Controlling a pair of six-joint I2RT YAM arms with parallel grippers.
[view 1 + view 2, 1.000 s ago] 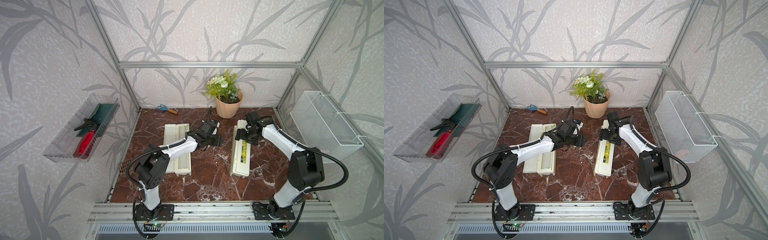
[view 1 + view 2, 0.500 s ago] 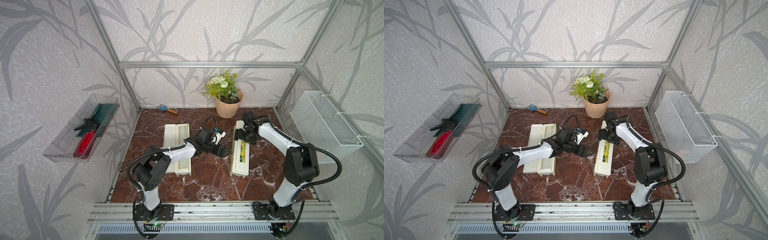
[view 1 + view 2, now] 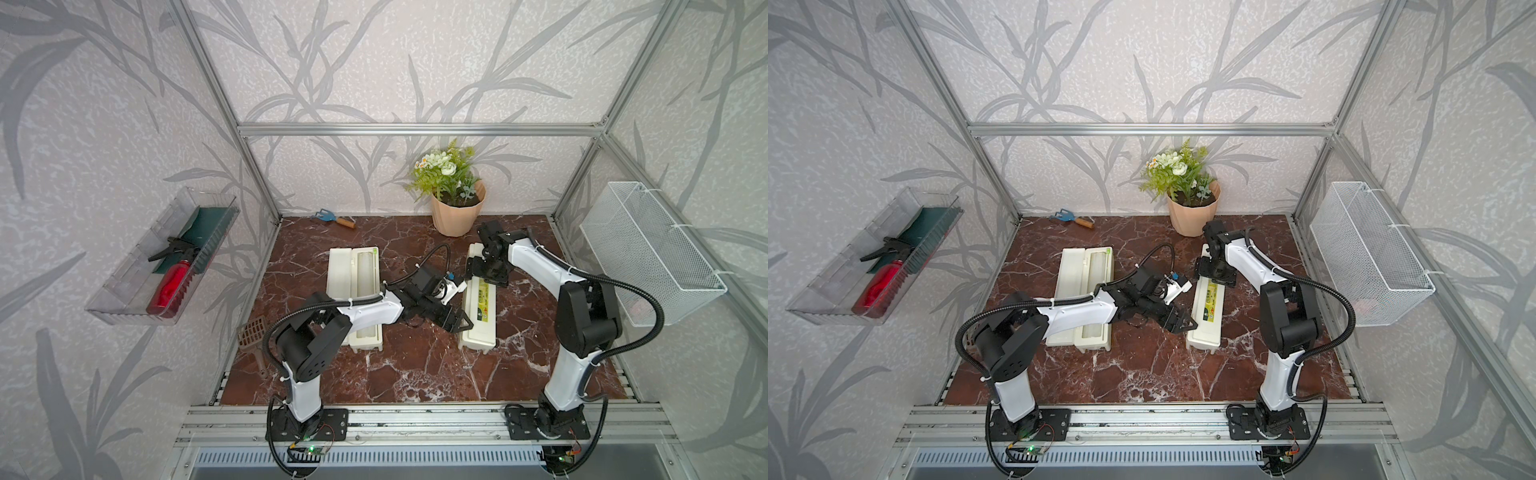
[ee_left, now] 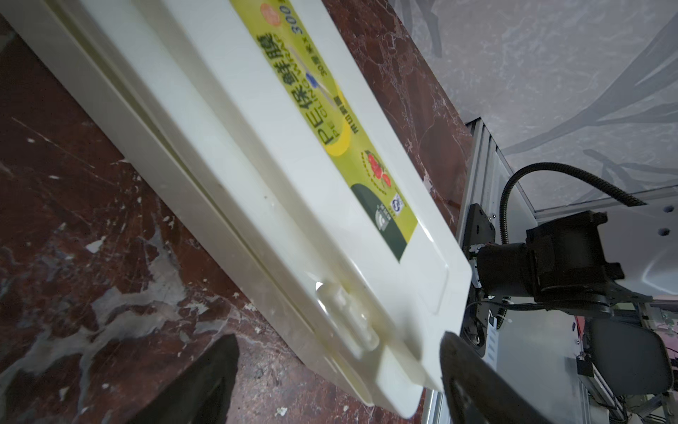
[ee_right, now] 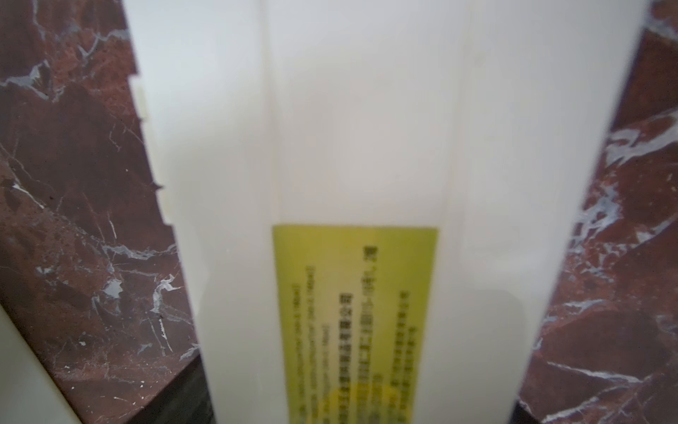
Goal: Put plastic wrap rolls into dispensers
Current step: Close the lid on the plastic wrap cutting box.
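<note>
Low, left claw [image 3: 460, 324] (jaws apart), beside dispenser [image 3: 482, 307]

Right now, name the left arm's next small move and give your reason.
Probably ease the left pincer forward and close it on the near-end lid edge of the shut plastic wrap dispenser, by the clear latch. Its jaws stand open astride that corner, not yet gripping, while the right pincer straddles the far end.

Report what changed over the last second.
The left gripper swung toward the front and now hangs open beside the near end of the closed dispenser. The right gripper stayed over its far end. The open dispenser did not move.
</note>
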